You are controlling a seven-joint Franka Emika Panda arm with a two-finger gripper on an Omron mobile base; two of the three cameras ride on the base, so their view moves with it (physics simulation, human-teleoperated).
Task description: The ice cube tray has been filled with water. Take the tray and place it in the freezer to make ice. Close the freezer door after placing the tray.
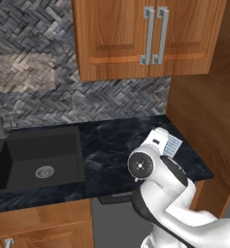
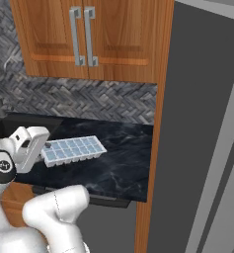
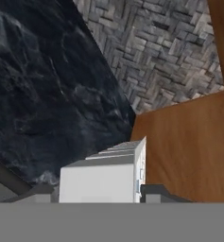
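We note the freezer door [image 2: 207, 148] as the largest item: a tall grey panel at the right, apparently shut, past the wooden side panel [image 2: 155, 148] that ends the counter [image 2: 118, 163]. The black sink [image 1: 39, 155] is set into the counter's left part.

The ice cube tray [image 2: 74, 149] sits near the counter's front right corner, level, pale blue water [image 2: 81, 146] visible in its cells. We cannot tell whether it rests on the stone or is just clear of it.

The gripper [image 3: 101, 191] is clamped on the tray's short end, fingers [image 3: 153, 191] drawn in against its top and underside.

Risks, in our judgement: an end grip leaves the tray cantilevered, so any tilt would spill water. The wooden panel stands close; swinging right could clip it. The door looks unopened, with the hand occupied.
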